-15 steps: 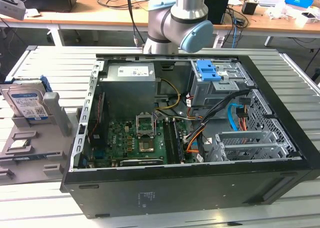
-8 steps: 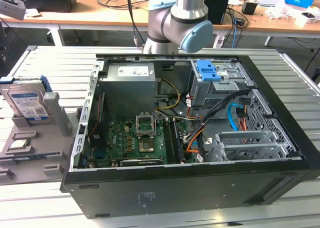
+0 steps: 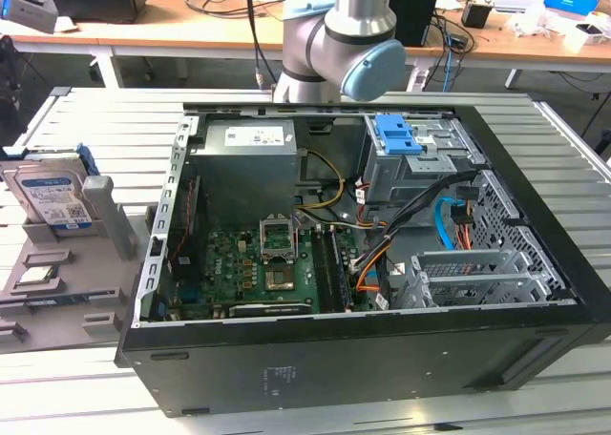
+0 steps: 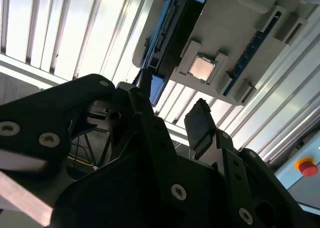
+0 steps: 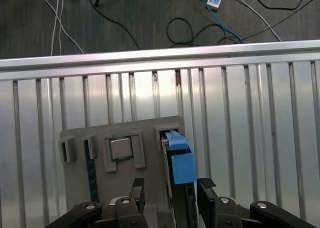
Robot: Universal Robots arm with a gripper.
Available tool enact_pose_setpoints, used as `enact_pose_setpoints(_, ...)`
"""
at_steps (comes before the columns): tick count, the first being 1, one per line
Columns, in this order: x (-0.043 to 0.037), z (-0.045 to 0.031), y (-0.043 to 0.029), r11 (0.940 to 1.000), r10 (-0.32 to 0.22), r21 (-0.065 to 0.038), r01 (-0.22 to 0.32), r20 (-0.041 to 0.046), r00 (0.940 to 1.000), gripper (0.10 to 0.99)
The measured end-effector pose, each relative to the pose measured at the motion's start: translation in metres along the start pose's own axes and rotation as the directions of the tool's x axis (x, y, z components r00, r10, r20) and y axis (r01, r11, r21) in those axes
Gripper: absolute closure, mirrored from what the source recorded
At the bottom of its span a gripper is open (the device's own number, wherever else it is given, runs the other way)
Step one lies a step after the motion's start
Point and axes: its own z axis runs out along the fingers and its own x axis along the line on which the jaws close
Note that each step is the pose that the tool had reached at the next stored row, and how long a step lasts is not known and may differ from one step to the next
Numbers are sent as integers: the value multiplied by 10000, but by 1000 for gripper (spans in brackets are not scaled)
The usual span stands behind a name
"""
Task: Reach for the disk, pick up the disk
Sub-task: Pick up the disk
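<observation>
A big black computer case (image 3: 363, 344) lies open on the metal desk (image 3: 95, 120). Inside it sit a green board (image 3: 258, 263), a grey power box (image 3: 243, 168), a metal drive cage with a blue latch (image 3: 396, 134) and some orange and blue cables (image 3: 449, 216). Beside the case, on the exterior view's left, is a flat grey holder (image 3: 105, 225). The holder has a small square chip (image 3: 36, 275) lying flat in one pocket. The disk (image 3: 52, 196) stands up on its edge in a slot of the holder, apart from the case. The disk is silver-grey, with a white and blue label on its wide side and blue plastic rails along its thin sides. In the first wrist view the gripper (image 5: 171, 185) hangs over the holder. Its two black fingers (image 5: 138, 193) are spread apart, one on each side of the disk's blue edge (image 5: 181, 163), and they hold nothing. The chip (image 5: 121, 149) sits just beside the disk there.
</observation>
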Motion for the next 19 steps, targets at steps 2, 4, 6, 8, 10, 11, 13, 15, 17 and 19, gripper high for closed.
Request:
enact_pose_setpoints(2, -7, 44, -1, 10000, -49, -1, 49, 2, 10000, 541)
enact_pose_setpoints(4, -16, 84, -2, 10000, -69, 0, 69, 3, 10000, 541)
enact_pose_setpoints(6, -30, 139, -3, 10000, -91, -1, 91, 1, 10000, 541)
enact_pose_setpoints(8, -56, 203, -4, 10000, -96, 1, 96, 5, 10000, 541)
enact_pose_setpoints(10, -63, 239, -6, 9999, -105, 0, 105, 5, 9999, 541)
enact_pose_setpoints(11, -64, 259, -7, 9999, -117, -1, 117, 5, 9999, 541)
enact_pose_setpoints(13, -66, 300, -7, 9999, -146, -2, 146, 3, 9999, 541)
enact_pose_setpoints(15, -68, 327, -8, 9999, -152, -1, 152, 3, 9999, 541)
enact_pose_setpoints(17, -68, 342, -9, 9999, -153, -1, 153, 3, 9999, 541)
enact_pose_setpoints(19, -68, 359, -9, 9999, -153, -1, 153, 4, 9999, 541)
